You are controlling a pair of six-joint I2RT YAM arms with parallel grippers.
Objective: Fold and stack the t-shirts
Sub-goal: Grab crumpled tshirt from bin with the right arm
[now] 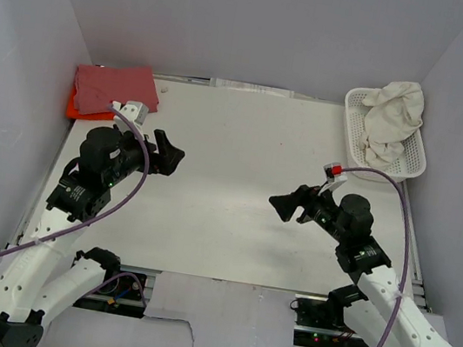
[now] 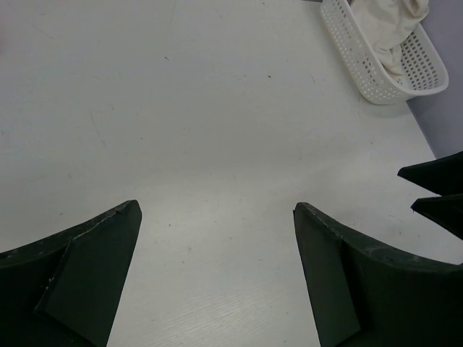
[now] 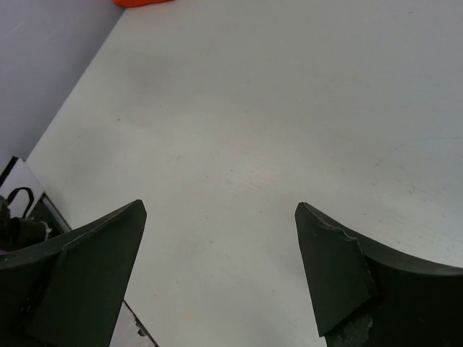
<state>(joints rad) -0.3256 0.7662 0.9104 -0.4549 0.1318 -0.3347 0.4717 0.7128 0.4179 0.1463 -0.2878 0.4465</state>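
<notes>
While hovering over the bench point(image 1: 223, 225), left claw point(image 1: 172, 157) wide and empty, right claw point(image 1: 280, 204) equally wide, pink-red t-shirt point(image 1: 115, 87) folded atop orange t-shirt point(image 1: 76, 106) far left, cream t-shirt point(image 1: 396, 120) crumpled in mesh basket point(image 1: 355, 130) far right

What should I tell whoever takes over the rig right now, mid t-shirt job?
Left gripper: jaws open, empty, above the table.
Right gripper: jaws open, empty, above the table.
Done: pink-red shirt lies folded on the orange shirt, far-left corner.
Left: cream shirt sits crumpled in the white basket, far right; take it out, fold it, add it to the stack.
</notes>
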